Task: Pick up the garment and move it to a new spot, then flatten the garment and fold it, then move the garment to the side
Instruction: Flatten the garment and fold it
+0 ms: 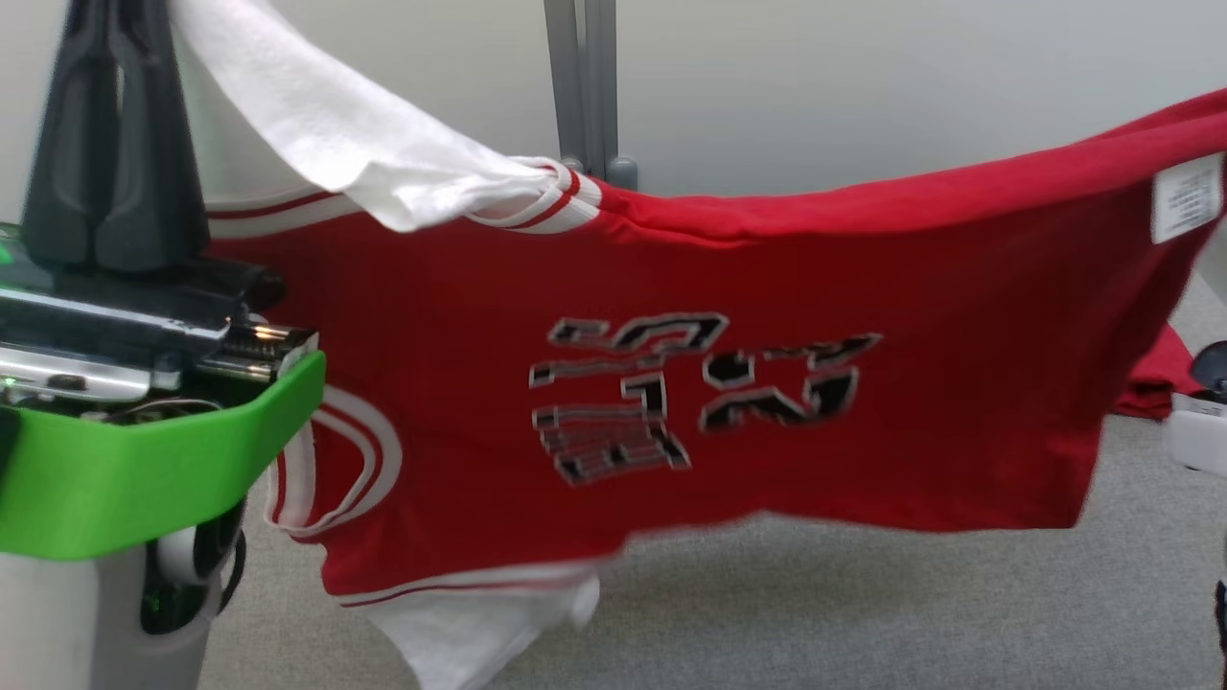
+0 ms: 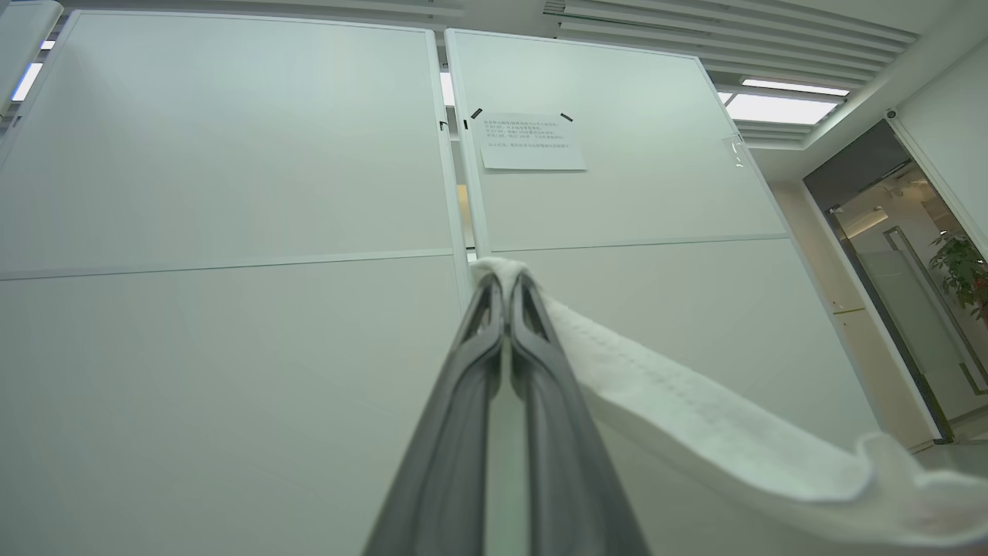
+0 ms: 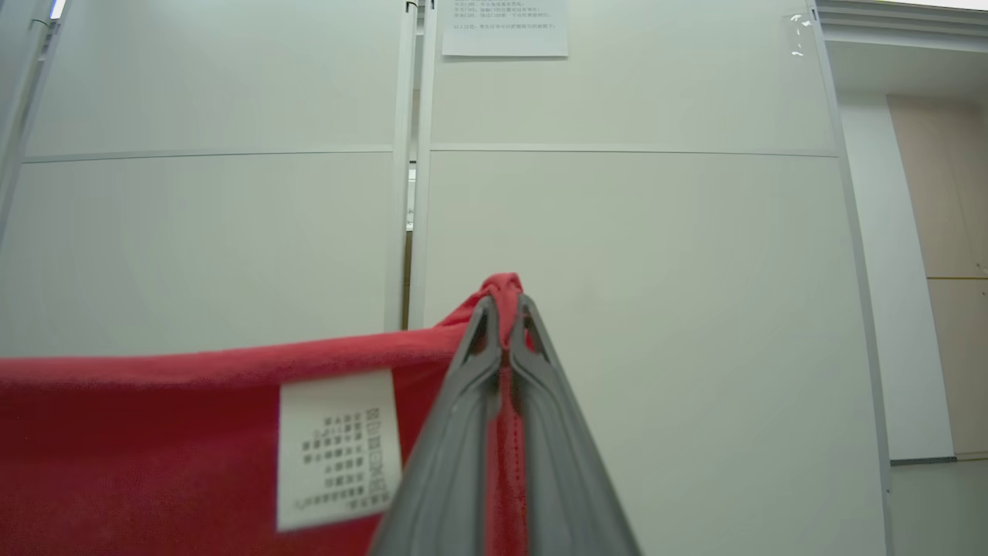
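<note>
Jersey of red fabric w/ white sleeves (image 1: 767, 287) hangs stretched btwn arms — left gripper (image 2: 505, 282) clamped on sleeve (image 2: 695, 417), right gripper (image 3: 505, 307) pinching hem corner (image 3: 502, 284) — probably for spreading flat.

Left gripper (image 2: 505, 279): raised, fingers pointing upward, jaws pressed together on a white edge of the garment (image 1: 767, 383). Right gripper (image 3: 505, 307): also tilted upward, jaws clamped on a red corner. Grippers well apart, left and right.
</note>
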`<state>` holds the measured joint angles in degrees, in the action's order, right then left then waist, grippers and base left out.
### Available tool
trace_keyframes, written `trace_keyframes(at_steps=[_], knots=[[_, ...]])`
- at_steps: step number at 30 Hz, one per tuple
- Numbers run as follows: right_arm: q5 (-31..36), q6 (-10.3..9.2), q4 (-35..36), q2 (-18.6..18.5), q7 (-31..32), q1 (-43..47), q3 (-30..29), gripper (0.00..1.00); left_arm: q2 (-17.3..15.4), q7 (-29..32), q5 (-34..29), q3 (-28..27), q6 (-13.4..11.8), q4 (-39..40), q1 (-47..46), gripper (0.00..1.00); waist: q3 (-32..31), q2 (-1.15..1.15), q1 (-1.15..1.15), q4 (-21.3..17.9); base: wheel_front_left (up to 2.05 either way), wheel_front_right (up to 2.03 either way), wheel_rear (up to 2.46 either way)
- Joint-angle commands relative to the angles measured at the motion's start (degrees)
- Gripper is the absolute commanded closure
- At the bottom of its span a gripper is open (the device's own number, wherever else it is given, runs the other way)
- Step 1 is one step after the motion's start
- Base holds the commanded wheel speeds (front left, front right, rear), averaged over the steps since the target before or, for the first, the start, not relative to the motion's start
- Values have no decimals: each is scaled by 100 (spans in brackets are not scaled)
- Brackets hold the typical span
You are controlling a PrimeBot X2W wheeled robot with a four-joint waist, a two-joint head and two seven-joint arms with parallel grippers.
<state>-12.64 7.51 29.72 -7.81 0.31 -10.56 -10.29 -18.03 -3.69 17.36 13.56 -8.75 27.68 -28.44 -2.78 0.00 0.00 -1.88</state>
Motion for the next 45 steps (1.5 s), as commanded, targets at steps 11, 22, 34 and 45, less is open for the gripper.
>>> trace_keyframes(at_steps=[11,22,34,45], knots=[[-221,-3,556,150,599,-241,-337,100,-373,730,-200,177,332,8,-1085,100,789,0,0,-73,0,0,0],[199,-2,-2486,-234,-96,-3620,289,100,-55,-74,-362,103,653,-2874,-3785,100,2038,0,0,58,0,0,0],[1465,-4,-6675,-11,-1346,-5969,271,100,558,-1147,-456,82,712,-5022,-4644,100,3183,0,0,596,0,0,0],[894,-5,-7013,24,-1551,-5104,500,100,1190,-1150,-274,-649,1092,-3924,-2517,100,3856,0,0,628,0,0,0]])
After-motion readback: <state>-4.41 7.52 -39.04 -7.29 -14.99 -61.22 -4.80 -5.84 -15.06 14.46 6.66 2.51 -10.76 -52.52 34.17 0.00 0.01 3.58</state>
